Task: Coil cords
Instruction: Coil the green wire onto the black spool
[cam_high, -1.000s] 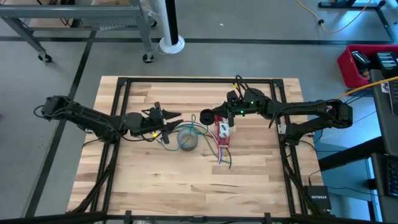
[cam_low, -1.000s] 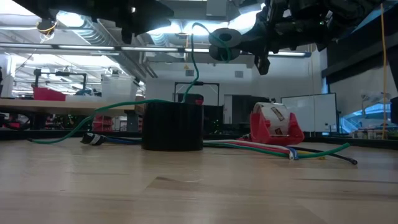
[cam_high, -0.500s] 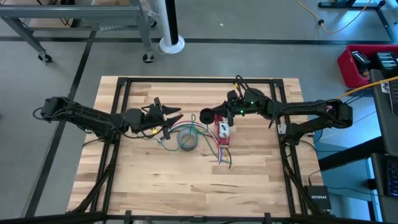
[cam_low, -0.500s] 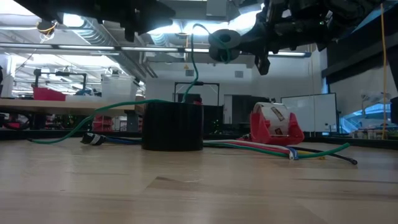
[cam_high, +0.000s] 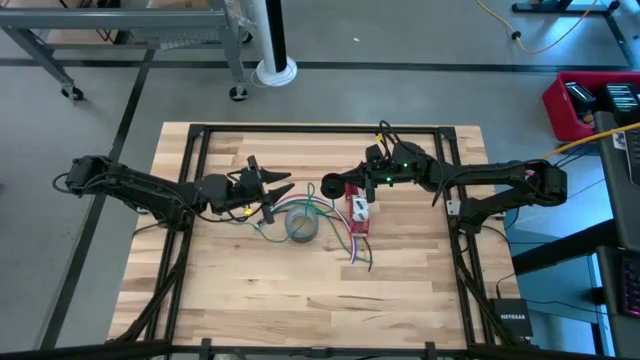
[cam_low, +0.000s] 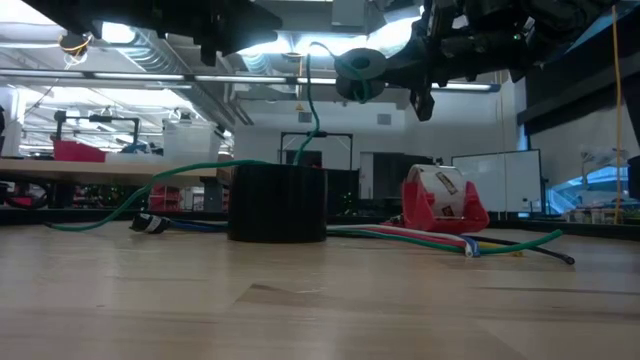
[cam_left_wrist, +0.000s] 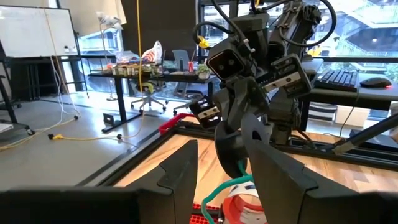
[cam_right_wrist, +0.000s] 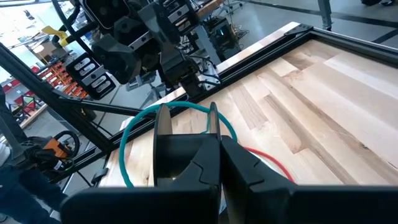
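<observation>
The green cord is partly wound on a small black spool (cam_high: 329, 188) (cam_low: 360, 68), held in the air above the table's middle by my right gripper (cam_high: 337, 186), which is shut on it. The cord's green tail (cam_low: 308, 112) drops from the spool behind the grey tape roll (cam_high: 302, 226), and its green run (cam_low: 150, 188) lies on the table. My left gripper (cam_high: 277, 194) hovers level just left of the spool, open, with nothing between its fingers (cam_left_wrist: 180, 174). In the left wrist view the spool (cam_left_wrist: 227, 149) hangs straight ahead. My right gripper pinches the black spool (cam_low: 352, 72) between its two fingers, which come level from the table's right side. The spool is lifted clear of the table. Its green tail (cam_right_wrist: 127, 149) hangs slack below; the fingers (cam_right_wrist: 186, 158) hide the exact spot of contact.
A red tape dispenser (cam_high: 358, 212) (cam_low: 443, 203) stands right of the tape roll. A bundle of red, white and green cords (cam_high: 356, 246) (cam_low: 470, 242) lies on the wood near it. A black frame (cam_high: 190, 160) borders the table; bare wood lies toward the near edge.
My left gripper has rolled a little about its own pointing line and stayed open. My right gripper and the spool have kept still.
</observation>
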